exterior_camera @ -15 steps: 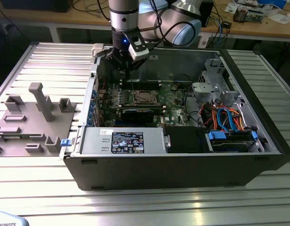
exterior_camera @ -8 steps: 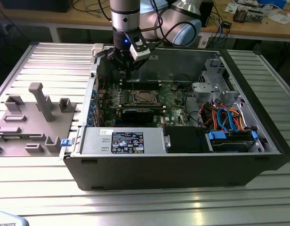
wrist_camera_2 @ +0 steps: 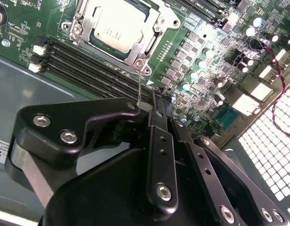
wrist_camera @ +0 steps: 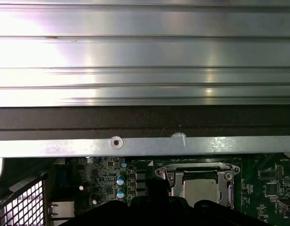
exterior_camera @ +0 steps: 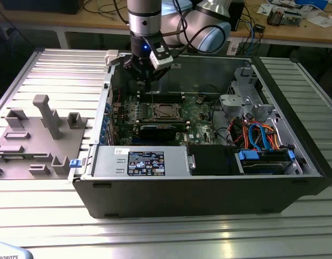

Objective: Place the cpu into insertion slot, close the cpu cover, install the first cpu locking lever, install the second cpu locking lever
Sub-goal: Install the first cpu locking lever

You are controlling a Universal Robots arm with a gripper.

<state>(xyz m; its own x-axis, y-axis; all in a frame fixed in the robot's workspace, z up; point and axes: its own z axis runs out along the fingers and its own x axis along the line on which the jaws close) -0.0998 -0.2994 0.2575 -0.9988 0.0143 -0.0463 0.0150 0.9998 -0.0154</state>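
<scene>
The cpu (wrist_camera_2: 117, 26) lies flat in its socket on the green motherboard (wrist_camera_2: 206, 61), silvery top up. The cpu cover (wrist_camera_2: 146, 44) is down around it, framing it through its square window. One thin wire locking lever (wrist_camera_2: 139, 84) stands up from the socket's corner, and its free end meets my gripper (wrist_camera_2: 152, 106). The black fingers are pressed together; I cannot tell whether the wire is pinched or only touched. In the exterior view my gripper (exterior_camera: 146, 81) hangs inside the open case just behind the cpu (exterior_camera: 167, 111). The first wrist view shows the cpu (wrist_camera: 200, 189) and cover (wrist_camera: 171, 181) beyond the gripper's dark body.
Black memory slots (wrist_camera_2: 88, 61) run beside the socket. A long black card (exterior_camera: 158, 130), the power supply (exterior_camera: 139, 161), a drive cage (exterior_camera: 239, 100) and coloured cables (exterior_camera: 257, 135) crowd the case. Its wall (wrist_camera: 145, 120) rises close behind. A grey fixture (exterior_camera: 36, 135) sits on the table.
</scene>
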